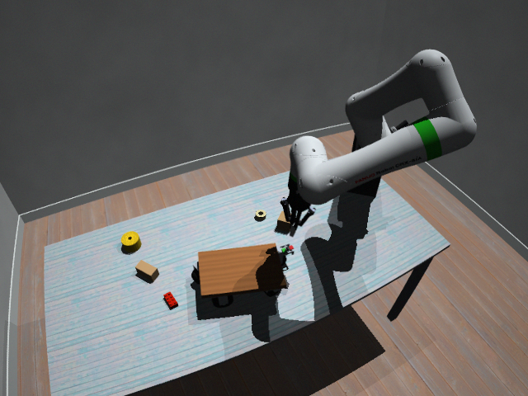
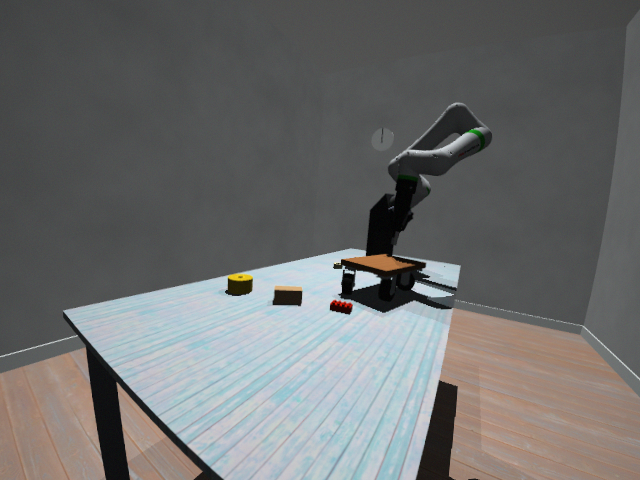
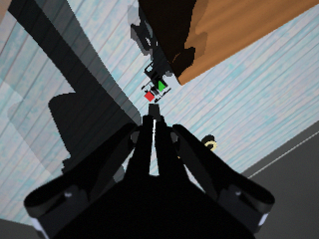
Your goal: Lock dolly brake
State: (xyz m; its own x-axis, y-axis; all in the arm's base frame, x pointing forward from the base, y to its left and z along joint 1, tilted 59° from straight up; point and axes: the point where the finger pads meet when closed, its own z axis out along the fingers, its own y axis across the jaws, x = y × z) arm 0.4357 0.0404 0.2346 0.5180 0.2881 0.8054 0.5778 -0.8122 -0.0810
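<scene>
Your wooden-topped dolly on black casters (image 1: 238, 268) stands on the pale blue planked table (image 1: 106, 341), towards the arm's side. At its far corner you see the brake pedal with a red and a green end (image 3: 155, 91). The black two-finger gripper (image 3: 154, 116) hovers just above that pedal, fingers pressed together on nothing. Around it lie a tan block (image 1: 281, 221), a small cream ring (image 1: 260, 214), a yellow spool (image 1: 130, 240), a brown box (image 1: 147, 270) and a red toy brick (image 1: 170, 299). Grey walls enclose a wooden floor (image 2: 527, 372)

Wooden dolly (image 1: 232, 268) on wheels, pedal (image 3: 155, 91) – seemingly level
</scene>
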